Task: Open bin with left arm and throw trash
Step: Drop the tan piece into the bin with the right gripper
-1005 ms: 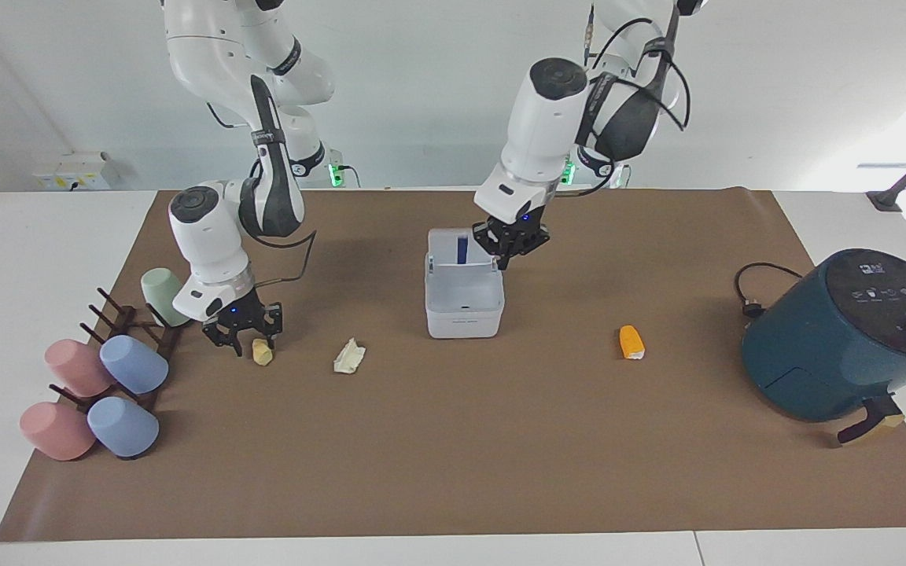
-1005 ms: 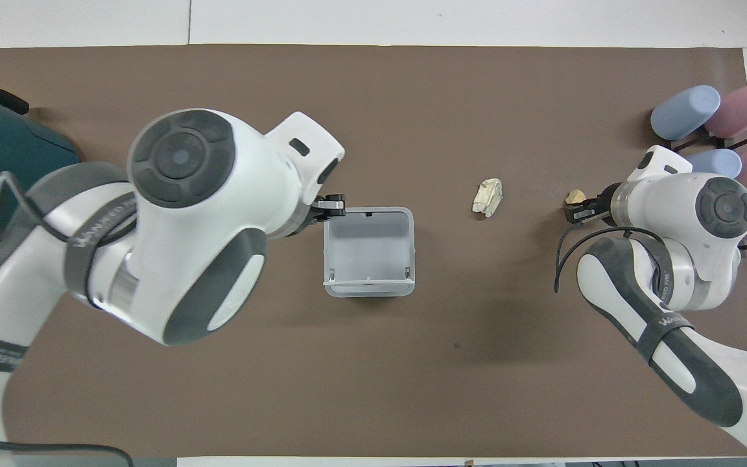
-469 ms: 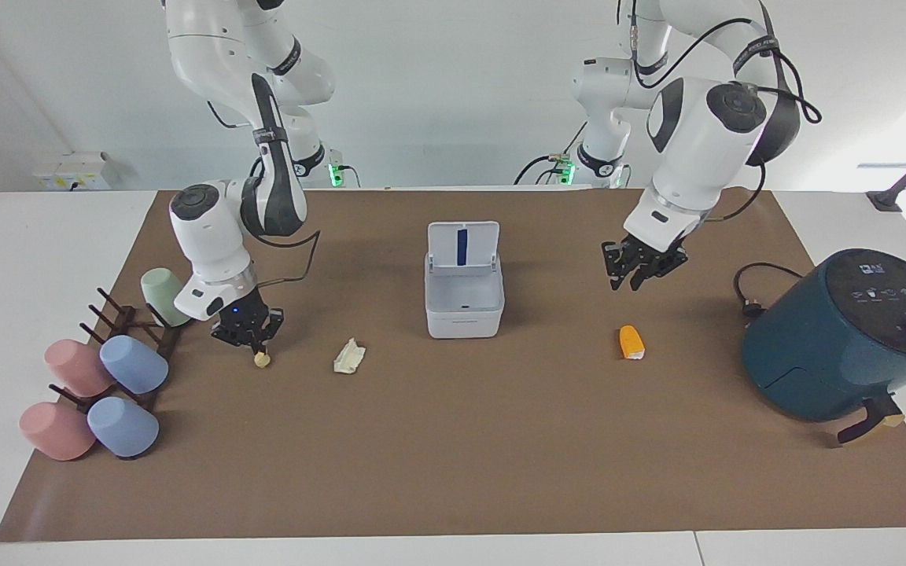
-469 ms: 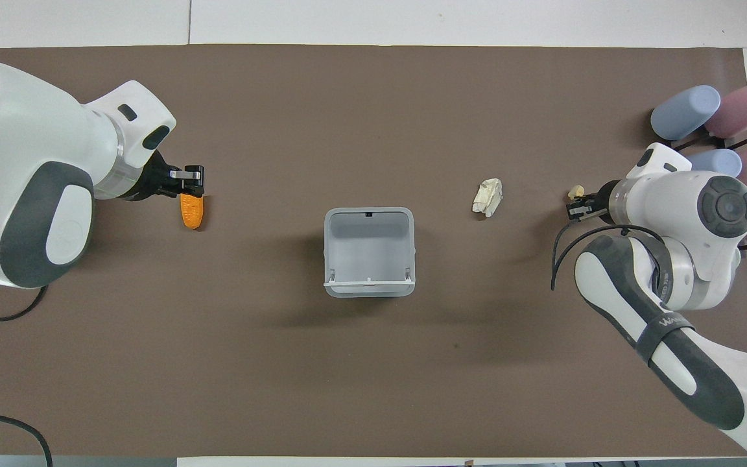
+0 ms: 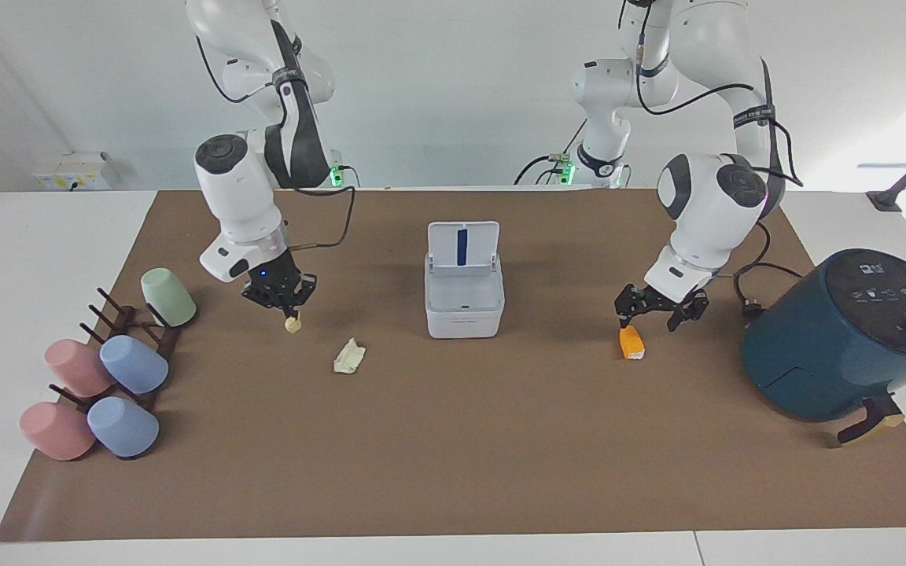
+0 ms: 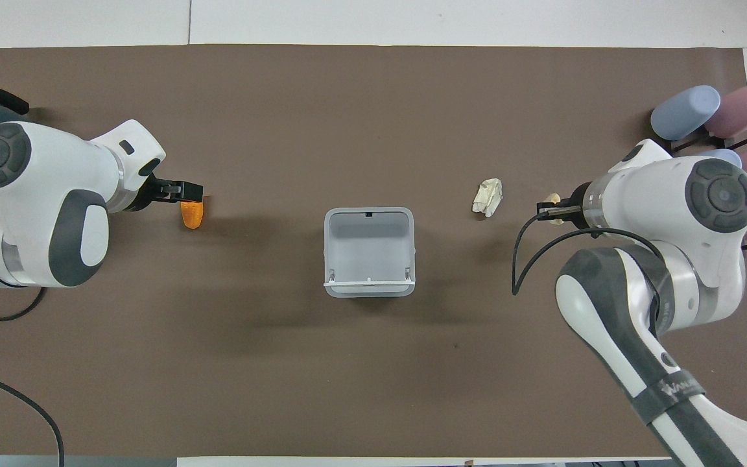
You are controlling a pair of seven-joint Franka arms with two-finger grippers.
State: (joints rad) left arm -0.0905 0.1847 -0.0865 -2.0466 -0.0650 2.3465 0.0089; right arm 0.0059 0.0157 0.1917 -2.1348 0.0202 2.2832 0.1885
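The white bin (image 5: 465,313) stands mid-mat with its lid (image 5: 462,245) upright, a blue stripe on the lid's underside; its inside (image 6: 368,243) looks bare. My right gripper (image 5: 286,310) is shut on the pale yellow lump (image 5: 292,323) and holds it off the mat, between the green cup and the bin. The crumpled paper wad (image 5: 349,356) lies on the mat between that lump and the bin. My left gripper (image 5: 655,316) hangs open just over the orange chunk (image 5: 631,342), which lies on the mat toward the left arm's end.
A dark teal air fryer (image 5: 838,338) with its cable (image 5: 752,292) stands at the left arm's end. A rack with pink and blue cups (image 5: 107,377) and a green cup (image 5: 168,297) sits at the right arm's end.
The left gripper left the bin, swung over to the orange chunk, came down and opened. The right gripper closed on the yellow lump, lifted it and carried it toward the bin.
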